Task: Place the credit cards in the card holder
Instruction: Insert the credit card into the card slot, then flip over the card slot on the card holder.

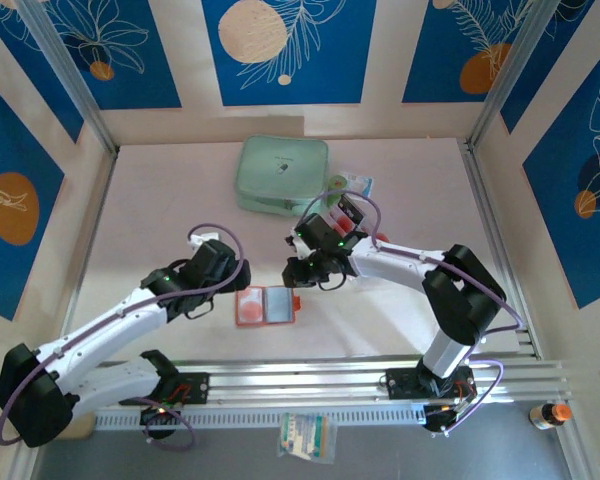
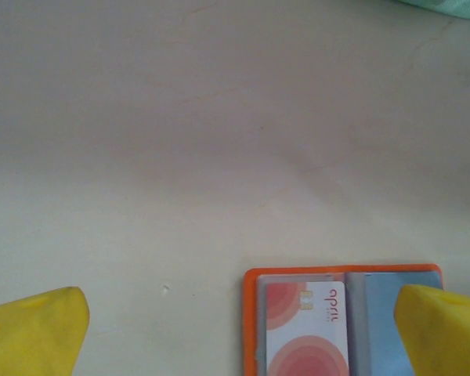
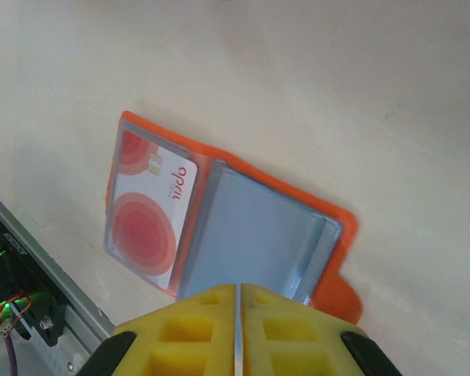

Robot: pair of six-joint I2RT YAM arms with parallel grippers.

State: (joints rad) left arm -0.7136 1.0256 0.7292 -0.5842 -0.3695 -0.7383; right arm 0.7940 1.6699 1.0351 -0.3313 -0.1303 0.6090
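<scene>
The orange-red card holder [image 1: 278,305] lies open on the table near the front rail. A pale credit card [image 1: 251,307] with red circles sits in its left pocket. The right greyish pocket [image 3: 258,235] looks plain. My left gripper [image 1: 230,290] hovers at the holder's left side, open, with the card [image 2: 305,329] and the holder's orange rim [image 2: 253,321] between its wide-spread yellow fingers [image 2: 39,325]. My right gripper [image 1: 315,275] hangs over the holder's right half [image 3: 329,227]. In the right wrist view this gripper [image 3: 237,288] is shut, with a hairline gap and a thin bluish card seen edge-on in it.
A mint-green zip case [image 1: 282,173] lies at the back middle, with a small pale tray [image 1: 355,183] to its right. A small red item [image 1: 381,240] peeks out beside the right arm. Metal rails [image 1: 380,375] run along the front, with a packet [image 1: 307,437] and a small bottle [image 1: 550,413] beyond them.
</scene>
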